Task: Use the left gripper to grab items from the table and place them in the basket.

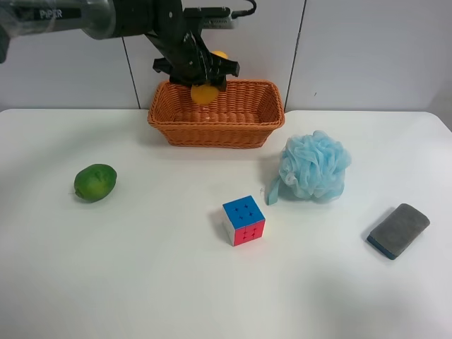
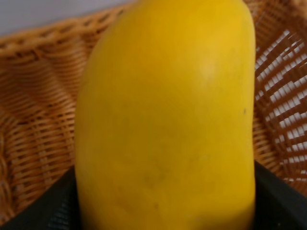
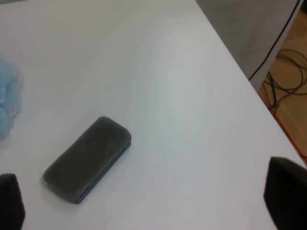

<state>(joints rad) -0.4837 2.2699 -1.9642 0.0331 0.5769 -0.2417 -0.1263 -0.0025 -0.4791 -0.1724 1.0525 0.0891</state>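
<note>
Mango (image 1: 204, 93): I am holding it in the left gripper (image 1: 198, 79), whose fingers are closing on its flanks, parted only by the fruit's own width. The wrist view is showing wicker on every side of it, so it is hanging over the inside of the basket (image 1: 212, 131). It is not touching the floor.

Step in hand, as I am judging it: the drop-off of the first item. The next move is calling for a small descent, a full opening of the fingers, then a straight lift clear of the rim.

Sweeping the table (image 1: 141, 275) from left to right, I am seeing four items lying well apart: lime (image 1: 94, 182), cube (image 1: 244, 220), pouf (image 1: 314, 167), sponge (image 1: 399, 230).

The right gripper (image 3: 147, 211) is hanging well above and back from the sponge, spread wide and gripping nothing. I am leaving it parked.
</note>
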